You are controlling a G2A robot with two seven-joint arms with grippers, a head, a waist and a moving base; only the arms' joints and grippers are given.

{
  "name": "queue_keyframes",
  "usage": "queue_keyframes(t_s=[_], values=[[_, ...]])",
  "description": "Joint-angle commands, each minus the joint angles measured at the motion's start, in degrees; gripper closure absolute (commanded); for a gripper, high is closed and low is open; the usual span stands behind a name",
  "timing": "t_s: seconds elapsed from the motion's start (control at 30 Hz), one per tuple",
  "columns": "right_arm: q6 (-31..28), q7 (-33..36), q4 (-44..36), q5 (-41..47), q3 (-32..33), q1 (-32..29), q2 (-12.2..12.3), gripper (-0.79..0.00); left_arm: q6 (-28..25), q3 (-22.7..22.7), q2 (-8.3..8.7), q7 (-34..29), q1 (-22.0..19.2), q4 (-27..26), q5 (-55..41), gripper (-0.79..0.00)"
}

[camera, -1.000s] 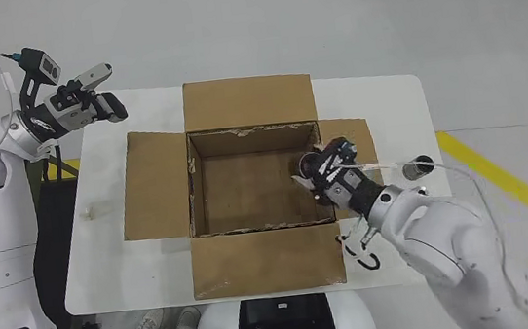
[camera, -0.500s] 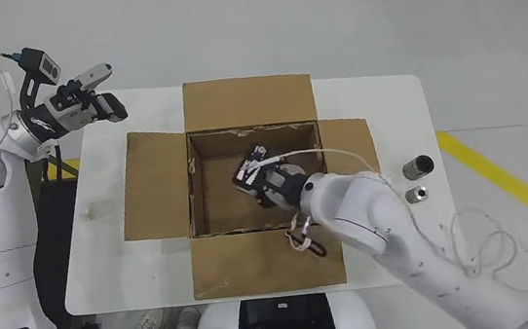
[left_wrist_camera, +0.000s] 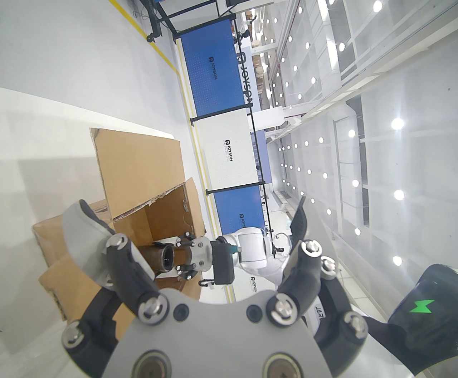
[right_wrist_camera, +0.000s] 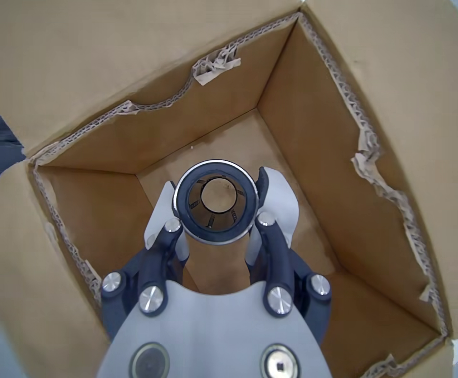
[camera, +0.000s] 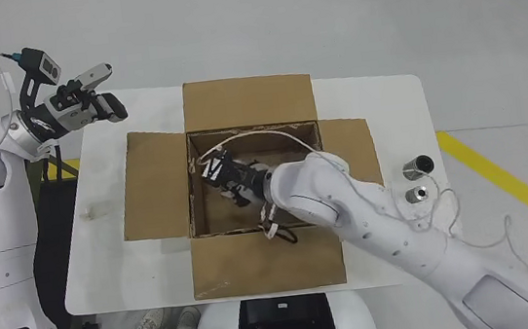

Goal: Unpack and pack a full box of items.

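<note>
An open cardboard box (camera: 247,98) stands in the middle of the white table (camera: 384,102). My right gripper (camera: 218,172) is down inside the box, toward its left wall, shut on a hollow metal cylinder (right_wrist_camera: 215,201) with a dark ring at its end. The right wrist view looks along the cylinder at the bare box floor (right_wrist_camera: 286,229) and torn inner edges. My left gripper (camera: 103,88) hangs open and holds nothing, above the table's far left corner. In the left wrist view, the left gripper (left_wrist_camera: 191,222) frames the box (left_wrist_camera: 139,168) and the held cylinder (left_wrist_camera: 166,256).
Two more metal cylinders (camera: 418,166) (camera: 415,194) stand on the table to the right of the box. All the box flaps (camera: 153,182) are folded outward. Yellow floor tape (camera: 501,182) runs beyond the table's right side.
My right arm has swung from the box's right edge across to its left inner side, carrying the cylinder lower into the box. The left arm has not moved.
</note>
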Motion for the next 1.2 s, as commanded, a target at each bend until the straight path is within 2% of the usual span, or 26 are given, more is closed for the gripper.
queue_keyframes(t_s=[0.0,0.37,0.73,0.83,0.93,1.07,1.17], values=[[-0.14,-0.76,2.56,1.48,-0.83,0.79,-0.78,0.000,0.00,0.00,0.00,0.00,0.00,0.00,0.00,-0.785],[-1.72,-3.78,13.84,6.54,-3.64,4.75,-4.62,0.000,0.00,0.00,0.00,0.00,0.00,0.00,0.00,-0.785],[-1.63,-5.81,19.74,6.86,-4.48,5.27,-6.76,-0.009,0.00,0.00,0.00,0.00,0.00,0.00,0.00,-0.785],[-1.59,-6.22,20.70,6.47,-4.60,5.09,-7.15,-0.132,0.00,0.00,0.00,0.00,0.00,0.00,0.00,-0.785],[-1.62,-6.42,21.33,6.06,-4.61,4.87,-7.46,-0.175,0.00,0.00,0.00,0.00,0.00,0.00,0.00,-0.785],[-1.75,-6.52,21.70,5.38,-4.25,4.45,-7.64,-0.332,0.00,0.00,0.00,0.00,0.00,0.00,0.00,-0.785],[-1.72,-6.51,21.80,4.70,-3.78,4.02,-7.63,-0.400,0.00,0.00,0.00,0.00,0.00,0.00,0.00,-0.785]])
